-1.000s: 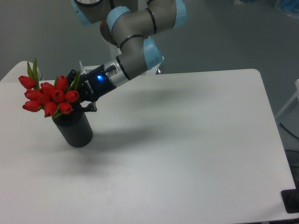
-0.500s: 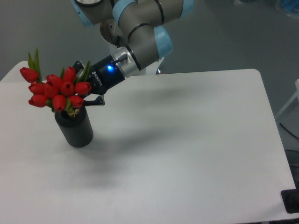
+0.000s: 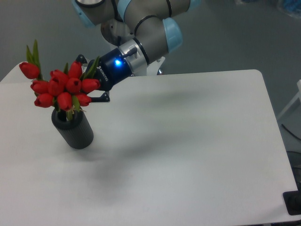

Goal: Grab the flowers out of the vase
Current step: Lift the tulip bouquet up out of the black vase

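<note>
Gripper (image 3: 89, 87) clamped on flowers (image 3: 61, 88) from the right, blue light on its body. Red buds sit just above vase (image 3: 73, 130) rim, stem ends at the opening. Vase upright on white table (image 3: 188, 150), near left edge

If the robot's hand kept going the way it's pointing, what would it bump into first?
The hand points left, into the red tulips it seems to grip already. Past them there is only table edge and floor, though depth is unclear.
</note>
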Motion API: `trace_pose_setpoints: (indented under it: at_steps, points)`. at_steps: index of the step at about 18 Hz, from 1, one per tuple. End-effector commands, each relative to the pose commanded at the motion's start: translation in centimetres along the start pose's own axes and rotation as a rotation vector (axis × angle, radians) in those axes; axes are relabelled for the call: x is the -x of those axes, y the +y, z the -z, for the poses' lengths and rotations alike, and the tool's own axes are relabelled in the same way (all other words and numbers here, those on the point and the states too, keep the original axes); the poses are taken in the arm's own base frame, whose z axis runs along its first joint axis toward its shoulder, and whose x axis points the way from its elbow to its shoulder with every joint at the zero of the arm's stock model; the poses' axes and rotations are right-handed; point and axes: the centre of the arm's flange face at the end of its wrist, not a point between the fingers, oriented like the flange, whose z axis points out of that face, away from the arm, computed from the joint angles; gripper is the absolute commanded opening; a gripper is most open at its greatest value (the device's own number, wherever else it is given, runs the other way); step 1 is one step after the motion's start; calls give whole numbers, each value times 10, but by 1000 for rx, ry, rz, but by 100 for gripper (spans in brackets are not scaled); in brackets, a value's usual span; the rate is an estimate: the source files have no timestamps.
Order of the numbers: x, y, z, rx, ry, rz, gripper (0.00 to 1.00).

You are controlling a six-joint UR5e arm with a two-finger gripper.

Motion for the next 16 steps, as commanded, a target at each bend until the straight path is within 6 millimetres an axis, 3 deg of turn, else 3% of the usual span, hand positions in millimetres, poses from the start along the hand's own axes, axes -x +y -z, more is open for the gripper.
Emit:
trace_pose_setpoints:
  at_steps: [12,16]
  points:
    - [-15,-21,17,-22,-30,86,6]
    - [-7,-41,39,-58,-62,76,6]
